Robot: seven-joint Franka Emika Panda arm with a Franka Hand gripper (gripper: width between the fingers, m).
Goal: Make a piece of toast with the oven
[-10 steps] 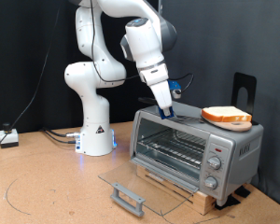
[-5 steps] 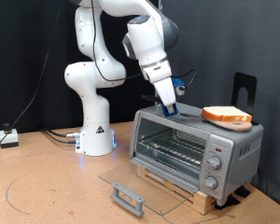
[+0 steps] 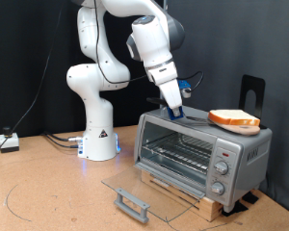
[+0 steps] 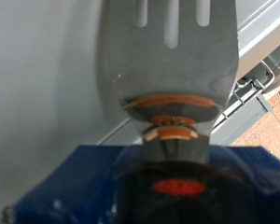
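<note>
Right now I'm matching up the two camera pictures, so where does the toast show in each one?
Exterior view: the toast lies on top of the oven, at the exterior view's right of the gripper.
Wrist view: the toast is not in it; a grey spatula fills the middle.
Shared landmark: the oven's grey top, under the gripper in the exterior view and behind the spatula in the wrist view.

gripper (image 3: 174,112) fingertips visible beside spatula (image 4: 168,51) handle; wrist view blurred

Black curtain backdrop (image 3: 29,58) fills rear. Brown wooden tabletop (image 3: 48,188) underneath, cables (image 3: 53,140) trailing at exterior view's left, small white box (image 3: 7,142) by edge. Even indoor light.
</note>
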